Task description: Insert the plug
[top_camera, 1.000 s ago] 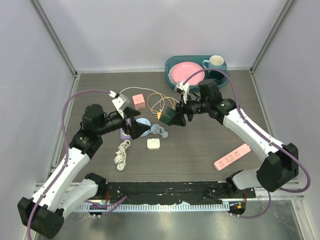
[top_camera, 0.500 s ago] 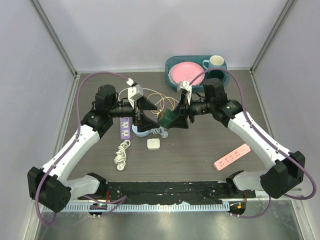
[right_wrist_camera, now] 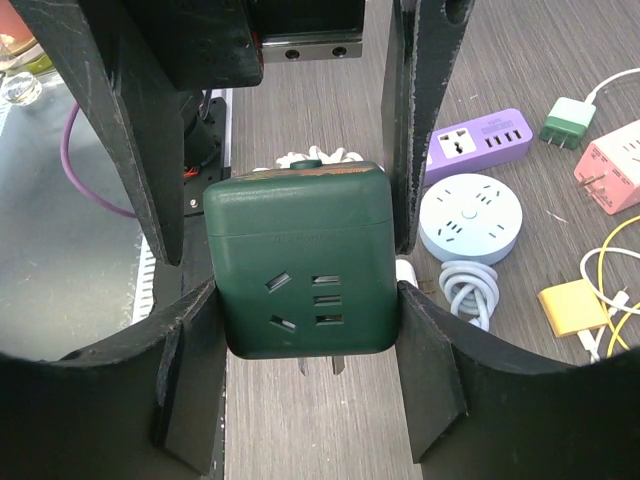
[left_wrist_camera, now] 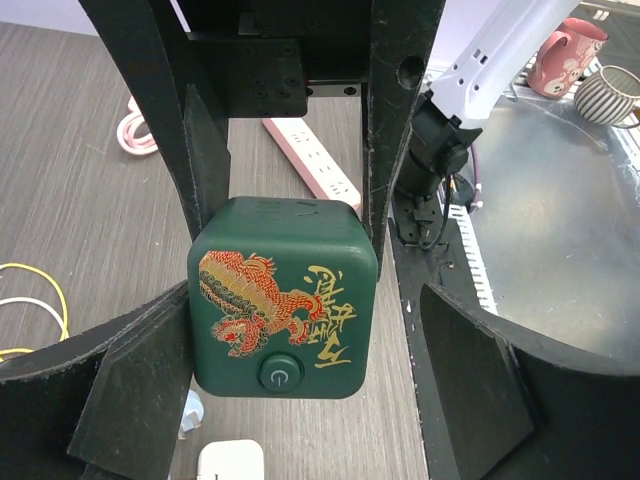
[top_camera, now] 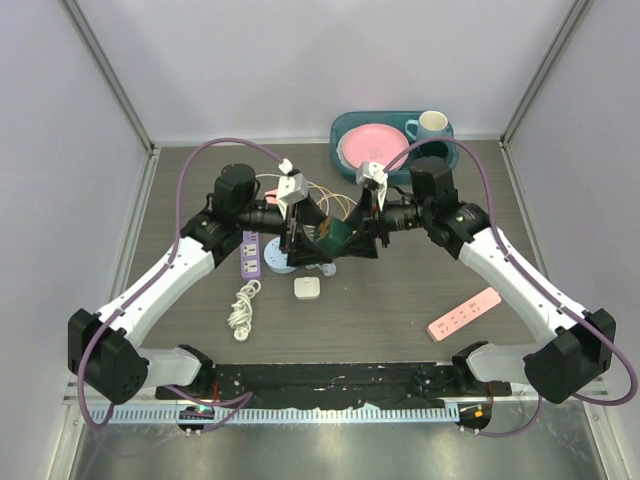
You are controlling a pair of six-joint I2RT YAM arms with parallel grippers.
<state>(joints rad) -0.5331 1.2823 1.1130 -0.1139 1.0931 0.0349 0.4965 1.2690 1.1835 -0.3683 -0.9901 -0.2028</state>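
A dark green cube plug (top_camera: 340, 238) with a red dragon print is held above the table. It fills the left wrist view (left_wrist_camera: 283, 295) and the right wrist view (right_wrist_camera: 305, 260), where two metal prongs stick out under it. My right gripper (top_camera: 352, 238) (right_wrist_camera: 307, 300) is shut on its sides. My left gripper (top_camera: 314, 240) (left_wrist_camera: 305, 335) is open and faces it from the left. The cube sits between the left fingers, close to the left one, with a gap on the right. A purple power strip (top_camera: 250, 253) (right_wrist_camera: 480, 143) lies below.
A round blue socket (right_wrist_camera: 470, 215) with a coiled cord, a white adapter (top_camera: 307, 288), a white cable coil (top_camera: 243, 305) and a pink power strip (top_camera: 464, 314) lie on the table. A pink cube (right_wrist_camera: 610, 175) and yellow plug (right_wrist_camera: 567, 305) lie nearby. A teal tray (top_camera: 345, 128) stands at the back.
My left arm has swung right and forward, bringing its open gripper up to the green cube. My right gripper has kept hold of the cube and shifted slightly.
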